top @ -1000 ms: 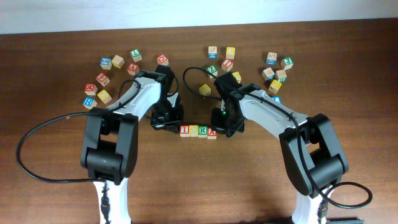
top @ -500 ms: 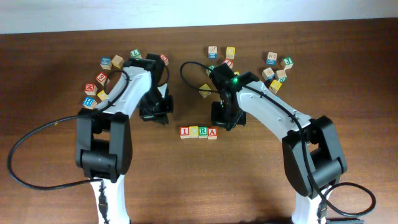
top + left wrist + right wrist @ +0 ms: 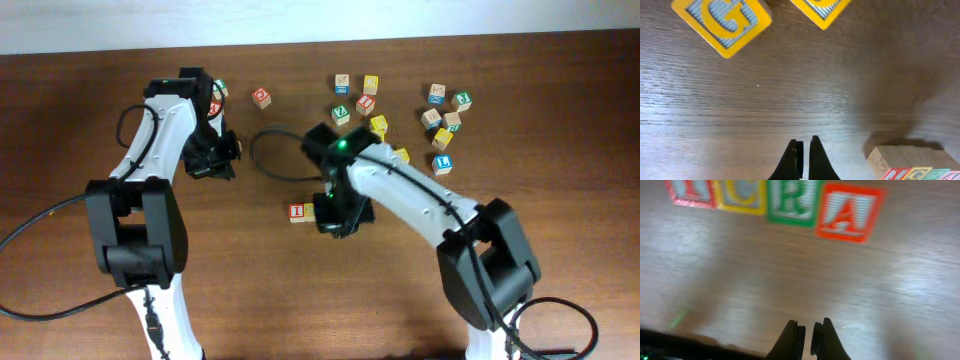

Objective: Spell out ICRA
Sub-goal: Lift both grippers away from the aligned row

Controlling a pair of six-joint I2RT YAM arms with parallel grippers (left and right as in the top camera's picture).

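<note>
Right end effector (image 3: pixel 807 330) pinched narrow, empty; I (image 3: pixel 690 192), C (image 3: pixel 742 195), R (image 3: pixel 792 200), A (image 3: pixel 850 212) stand side by side on the counter (image 3: pixel 790 280) at its 12 o'clock. Left end effector (image 3: pixel 803 150) likewise narrow, empty; row (image 3: pixel 912 170) at its 4 o'clock.

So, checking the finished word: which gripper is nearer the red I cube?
Right. The right gripper hangs just beside the I cube; the left gripper sits well away, up-left in the overhead view.

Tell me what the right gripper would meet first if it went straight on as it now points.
Probably the green R cube, near its edge with the A cube; depth is unclear.
</note>
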